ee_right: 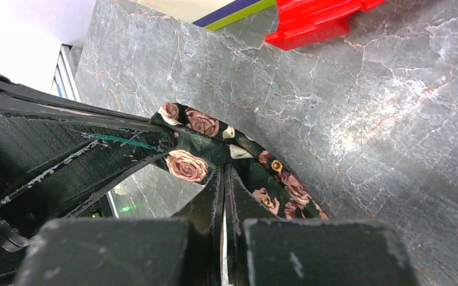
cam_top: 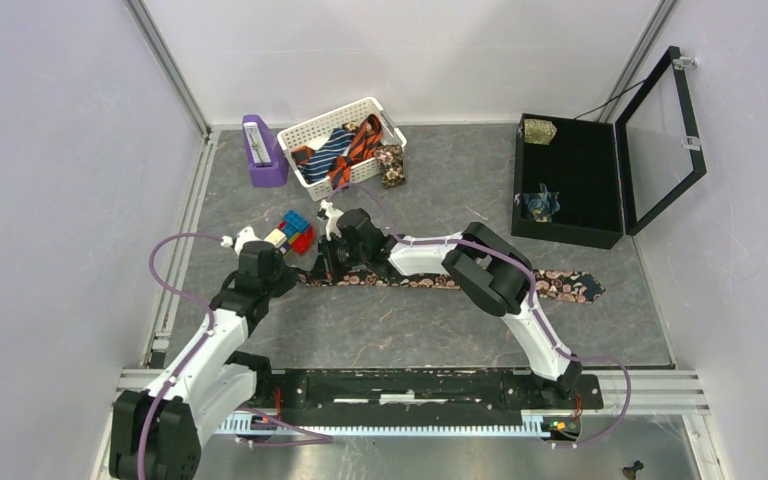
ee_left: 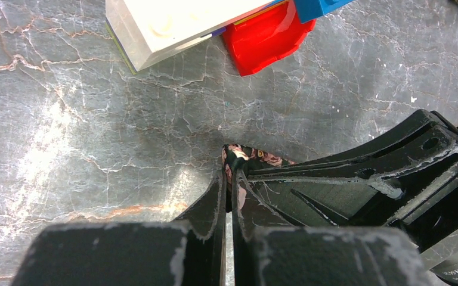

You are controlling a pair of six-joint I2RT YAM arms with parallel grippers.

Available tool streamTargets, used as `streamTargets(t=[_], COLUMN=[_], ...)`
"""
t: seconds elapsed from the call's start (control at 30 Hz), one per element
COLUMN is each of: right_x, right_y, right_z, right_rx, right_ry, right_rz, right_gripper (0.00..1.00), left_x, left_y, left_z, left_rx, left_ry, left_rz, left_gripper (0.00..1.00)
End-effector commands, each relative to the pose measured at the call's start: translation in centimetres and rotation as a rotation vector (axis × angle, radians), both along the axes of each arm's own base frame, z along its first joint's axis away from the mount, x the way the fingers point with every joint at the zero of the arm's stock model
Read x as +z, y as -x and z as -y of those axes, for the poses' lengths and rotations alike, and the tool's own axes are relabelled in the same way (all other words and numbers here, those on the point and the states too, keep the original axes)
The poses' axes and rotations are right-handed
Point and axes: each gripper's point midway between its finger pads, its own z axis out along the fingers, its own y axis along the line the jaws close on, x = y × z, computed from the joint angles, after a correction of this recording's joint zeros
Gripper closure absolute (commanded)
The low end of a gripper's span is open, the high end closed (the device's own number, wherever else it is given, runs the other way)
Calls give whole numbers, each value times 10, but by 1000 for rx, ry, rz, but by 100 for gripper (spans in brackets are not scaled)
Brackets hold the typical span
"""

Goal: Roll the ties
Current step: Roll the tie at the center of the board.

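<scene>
A dark tie with pink roses (cam_top: 430,281) lies flat across the table, its wide end at the right. Both grippers meet at its narrow left end. My left gripper (cam_top: 296,272) is shut on the very tip of the tie (ee_left: 239,156), which pokes out past the fingertips (ee_left: 217,190). My right gripper (cam_top: 324,264) is shut on the same end, with the fabric (ee_right: 188,165) bunched and lifted above its fingertips (ee_right: 238,199). Each wrist view shows the other gripper's black fingers right alongside. More ties (cam_top: 345,148) are piled in a white basket (cam_top: 310,128).
Red, blue and white toy blocks (cam_top: 294,231) sit just behind the grippers. A purple holder (cam_top: 263,152) stands left of the basket, and a tan floral tie (cam_top: 391,165) lies to its right. An open black case (cam_top: 585,185) at the right holds two rolled ties (cam_top: 539,131).
</scene>
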Motion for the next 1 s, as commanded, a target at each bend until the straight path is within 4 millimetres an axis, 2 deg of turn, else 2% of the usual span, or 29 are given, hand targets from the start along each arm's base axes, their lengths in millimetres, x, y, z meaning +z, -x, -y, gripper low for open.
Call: streamTargets(t=[0.0, 0.27, 0.47, 0.53, 0.7, 0.97], right_x=[2, 12, 43, 46, 37, 18], right_y=[-10, -11, -13, -11, -5, -3], right_z=[-3, -1, 7, 13, 25, 12], right_rx=[-9, -11, -22, -31, -47, -36], right_ry=[-10, -9, -27, -17, 10, 14], right_rz=[35, 60, 121, 129, 119, 81], right_gripper=[100, 100, 100, 100, 100, 100], left_x=[9, 8, 4, 2, 6, 11], left_y=[-5, -3, -3, -3, -5, -5], left_z=[3, 0, -4, -5, -4, -2], left_rx=[-36, -25, -8, -2, 1, -7], left_ry=[-2, -19, -37, -39, -35, -23], left_rz=[40, 9, -11, -18, -9, 3], left_gripper=[98, 98, 98, 98, 98, 98])
